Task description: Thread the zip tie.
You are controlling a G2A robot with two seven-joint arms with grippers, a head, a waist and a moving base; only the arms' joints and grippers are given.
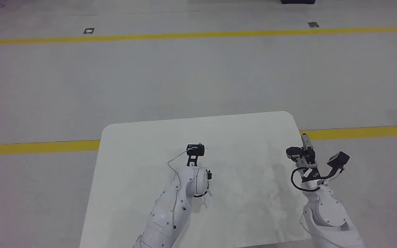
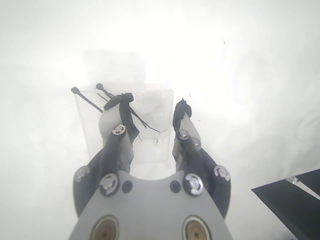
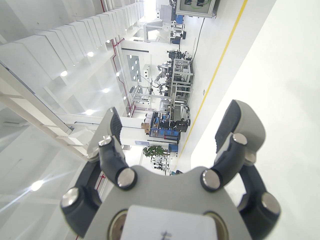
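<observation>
Item: zip ties, two, black plastic, left wrist view.

- First zip tie point(image 2: 87, 100): small square head at centre-left of the frame, thin strap running straight down and to the right.
- Second zip tie point(image 2: 106, 92): head just right of the first and slightly higher, strap slanting the same way, near the first.

Both lie tilted inside a clear box point(image 2: 168, 116) at mid-frame, heads near its upper-left rim. Mid-lengths are hidden. Thin pointed tails show further right, toward the box's centre.

White rounded arms point(image 1: 170, 214); grey wrist plates point(image 2: 150, 201); black fingers point(image 3: 226, 123); silver screws point(image 3: 127, 177)
</observation>
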